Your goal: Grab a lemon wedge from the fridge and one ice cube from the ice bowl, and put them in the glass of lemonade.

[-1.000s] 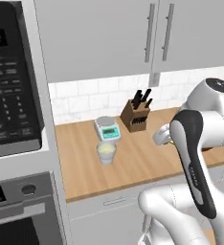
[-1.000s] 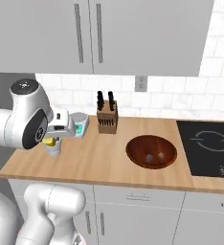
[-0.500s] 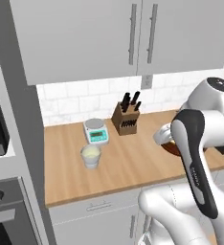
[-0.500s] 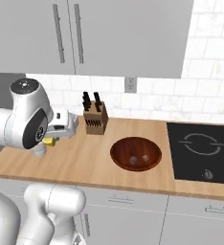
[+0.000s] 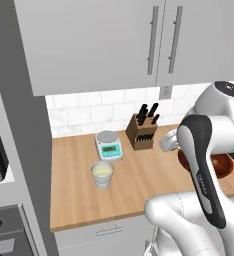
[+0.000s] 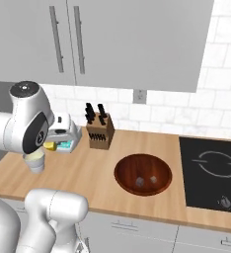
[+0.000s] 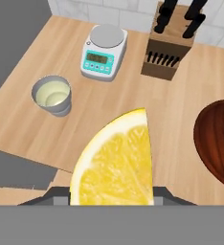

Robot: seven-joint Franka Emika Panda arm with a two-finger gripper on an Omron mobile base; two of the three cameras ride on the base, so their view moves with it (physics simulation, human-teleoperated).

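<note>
The lemon wedge is held between the jaws of the gripper, which are closed part-way around it; in the hand view the cut yellow face fills the lower middle, and in the right base view a small yellow piece shows under the hand. The wedge is carried above the wooden counter, not yet over the glass of lemonade. The glass stands upright near the front of the counter, just in front of the kitchen scale, with the knife block further right against the tiled wall. The ice bowl rests to the right of the glass, well apart from it, and two pale cubes can be seen inside in the right base view. The step in hand is judged to be the delivery of the wedge to the glass. For the next move, the hand would need to be brought leftward until the wedge hangs directly over the glass mouth, lowered close, and only then released, since the rim is narrow and the wedge nearly as wide.
</note>
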